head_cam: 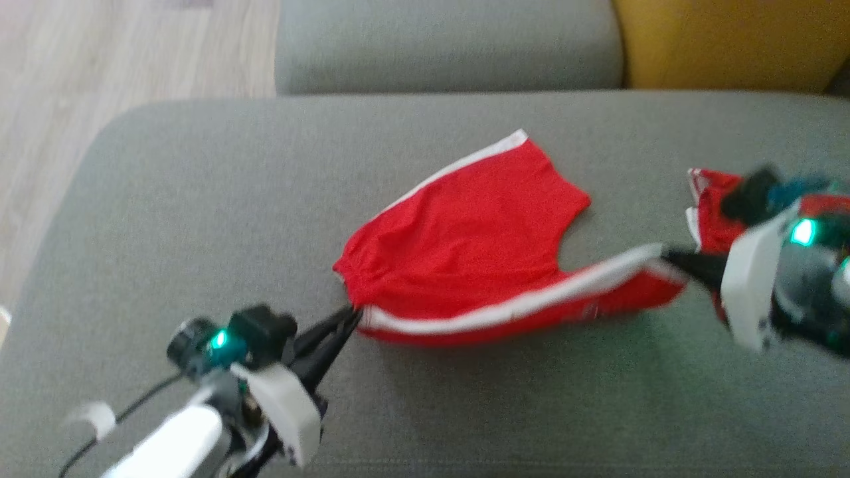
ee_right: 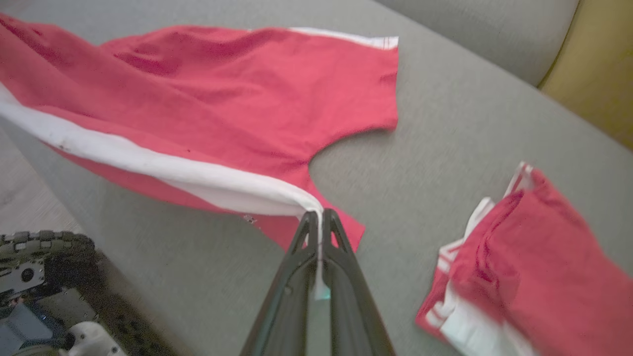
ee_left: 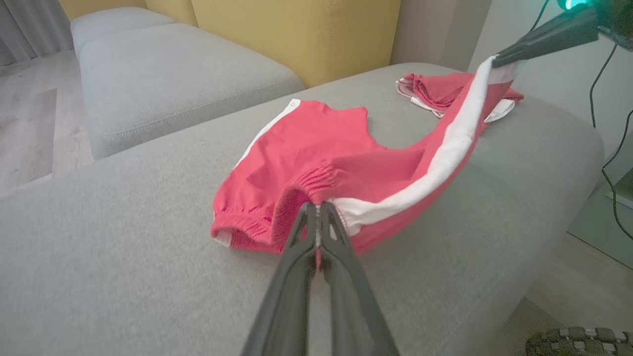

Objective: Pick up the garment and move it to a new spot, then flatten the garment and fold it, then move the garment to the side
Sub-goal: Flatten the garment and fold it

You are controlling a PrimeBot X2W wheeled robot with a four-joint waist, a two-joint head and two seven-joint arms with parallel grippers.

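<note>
**Left gripper (head_cam: 355, 315) and right gripper (head_cam: 667, 253) both clamped on red garment (head_cam: 465, 239), front edge of seat cushion (head_cam: 199, 232)**

Left gripper: at the front left of the cushion, fingers pointing inward and away from the front edge. Its wrist view shows the two dark fingers pressed together on the gathered elastic waistband, where the white side stripe (ee_left: 425, 173) begins. Closed, gripping the garment.

Garment: red shorts with white trim, near the middle of the grey cushion. The far leg lies flat on the cushion, its hem toward the back edge. The near side, carrying the white stripe, is drawn out between the two grippers along the front of the cushion. It rises toward its right end and casts a shadow on the fabric beneath.

Right gripper: toward the right end of the cushion, fingers pointing left. Its wrist view shows the fingertips shut on the end of the white stripe at the near leg's hem, a sliver of white cloth pinched between them. Closed, gripping the garment.

Second red garment (head_cam: 710, 206): folded, white-trimmed, lying on the cushion just behind the right gripper, apart from the shorts.

Surroundings, left to right: pale wooden floor (head_cam: 99, 66) beyond the cushion's left corner, another grey cushion (head_cam: 451, 40) behind the back edge, a yellow backrest (head_cam: 730, 40) at the far right.
</note>
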